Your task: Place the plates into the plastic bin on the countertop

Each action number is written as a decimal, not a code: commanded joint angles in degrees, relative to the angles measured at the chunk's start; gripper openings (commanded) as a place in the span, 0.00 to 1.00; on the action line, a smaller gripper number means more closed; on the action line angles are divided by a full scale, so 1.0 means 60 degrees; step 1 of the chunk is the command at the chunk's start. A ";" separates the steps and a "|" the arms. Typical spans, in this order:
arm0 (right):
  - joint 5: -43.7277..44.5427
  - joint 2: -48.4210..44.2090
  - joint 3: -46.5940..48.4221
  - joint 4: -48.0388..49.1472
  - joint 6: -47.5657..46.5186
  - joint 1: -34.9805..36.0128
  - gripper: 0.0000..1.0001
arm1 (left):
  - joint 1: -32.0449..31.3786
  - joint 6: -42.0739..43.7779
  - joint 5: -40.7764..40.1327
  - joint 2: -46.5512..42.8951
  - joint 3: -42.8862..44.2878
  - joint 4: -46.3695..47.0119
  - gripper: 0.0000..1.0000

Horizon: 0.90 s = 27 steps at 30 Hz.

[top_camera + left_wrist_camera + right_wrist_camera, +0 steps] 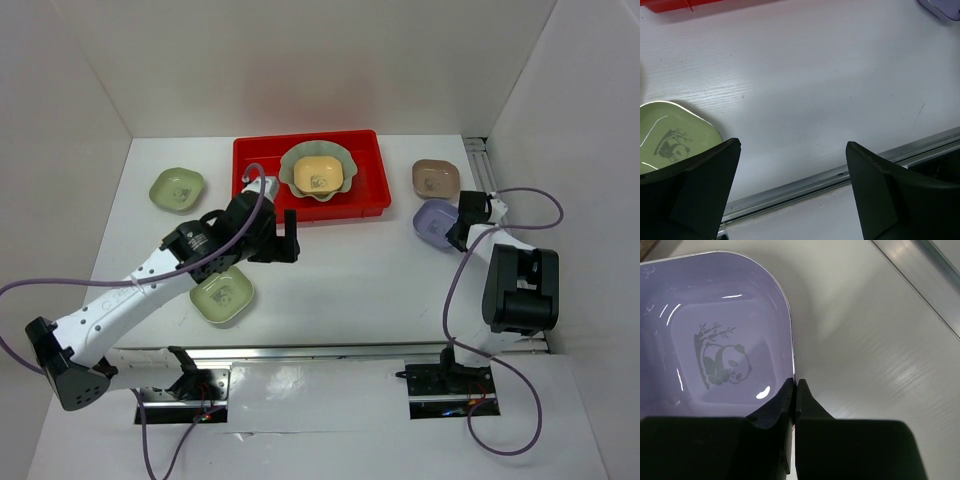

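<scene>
- Progress is partial: two plates lie in the red bin (255, 160), a pale-green scalloped plate (296, 158) and a yellow plate (318, 176) nested inside it.
- Four plates are left outside the bin on the table (380, 270): a far green plate (177, 189) at the left, a near green plate (222, 296) by the left arm (130, 290), a beige plate (436, 178) and a lavender plate (432, 218) at the right.
- Jaws of the right arm (520, 285) are pressed together on the near rim of the lavender plate (715, 340); the thin edge runs between them in the right wrist view. I judge that this plate is the one in hand now, with its lift and carry to the bin not yet done.
- Jaws of the left arm stand wide apart above bare table and hold nothing; the near green plate (670, 135) shows just beside one jaw.
- Whether the lavender plate rests on the table or is raised from it, I cannot tell.
- In the top view the left arm covers part of the near green plate, and the right wrist hides one side of the lavender plate.
- The left wrist view shows only a strip of the bin at its upper edge and a corner of the lavender plate; the rest is cut off.
</scene>
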 commanded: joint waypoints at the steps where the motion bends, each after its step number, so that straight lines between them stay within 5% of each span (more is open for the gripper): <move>1: 0.0607 0.0204 0.0088 -0.0624 0.0040 0.0126 0.00 | 0.0171 -0.0106 -0.0243 -0.0201 -0.0065 -0.0059 1.00; 9: 0.2053 -0.2092 0.0570 -0.2464 0.1181 0.1427 0.00 | 0.0376 -0.0443 -0.0243 -0.0113 -0.0167 -0.0147 1.00; 18: 0.4956 -0.2390 0.3148 -0.4462 0.1827 0.2995 0.00 | 0.0464 -0.0648 0.0167 -0.0025 -0.0548 0.0146 1.00; 21: 0.4244 -0.2389 0.3151 -0.3194 0.0879 0.3625 0.00 | 0.0464 -0.0648 0.0167 -0.0025 -0.0548 0.0146 1.00; 24: 0.1902 -0.2303 0.3047 -0.0951 -0.0266 0.3817 0.00 | 0.0464 -0.0736 0.0167 -0.0025 -0.0548 0.0146 1.00; 27: 0.1703 -0.0987 0.4449 -0.0887 -0.0472 0.4445 0.00 | 0.0464 -0.0575 0.0678 -0.0141 -0.0548 0.0379 1.00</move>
